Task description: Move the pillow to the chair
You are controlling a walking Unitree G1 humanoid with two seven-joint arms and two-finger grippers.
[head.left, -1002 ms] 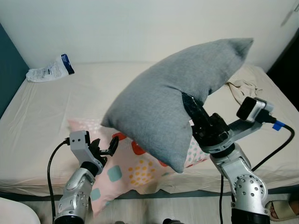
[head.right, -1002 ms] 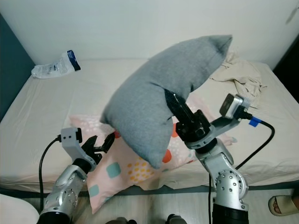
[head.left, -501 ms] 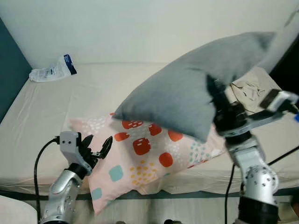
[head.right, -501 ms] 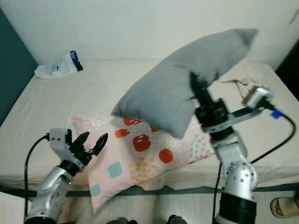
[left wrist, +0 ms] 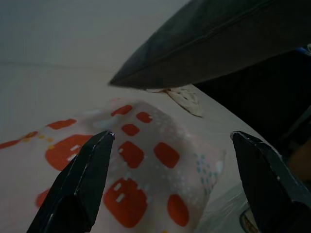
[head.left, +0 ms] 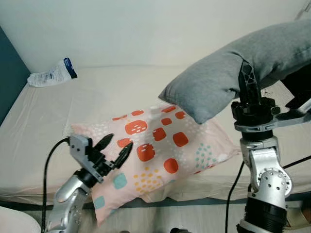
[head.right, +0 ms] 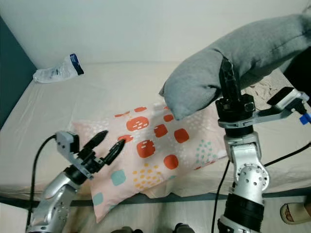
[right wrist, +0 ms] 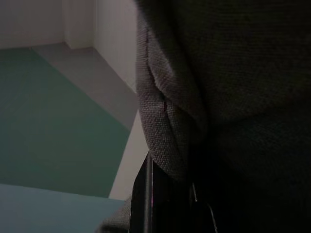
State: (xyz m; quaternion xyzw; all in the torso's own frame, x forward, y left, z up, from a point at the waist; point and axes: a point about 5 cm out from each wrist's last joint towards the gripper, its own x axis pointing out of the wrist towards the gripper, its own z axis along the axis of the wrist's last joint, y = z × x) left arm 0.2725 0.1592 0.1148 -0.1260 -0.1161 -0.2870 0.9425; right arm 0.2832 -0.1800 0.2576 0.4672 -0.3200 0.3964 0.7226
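At the upper right of the frame the right gripper is clamped on the grey pillow, held clear above the bed, while the left gripper hangs spread apart at lower left; the carry step looks underway, calling next for a turn toward the chair.

A bed with a cream sheet spans the scene, set against a pale wall. On it, near the front edge, lies a pink patterned pillow with red, teal and yellow patches, one corner hanging over the edge. At the far left corner sits a white plastic package with a dark blue end. Near the right side lies what looks like crumpled beige cloth.
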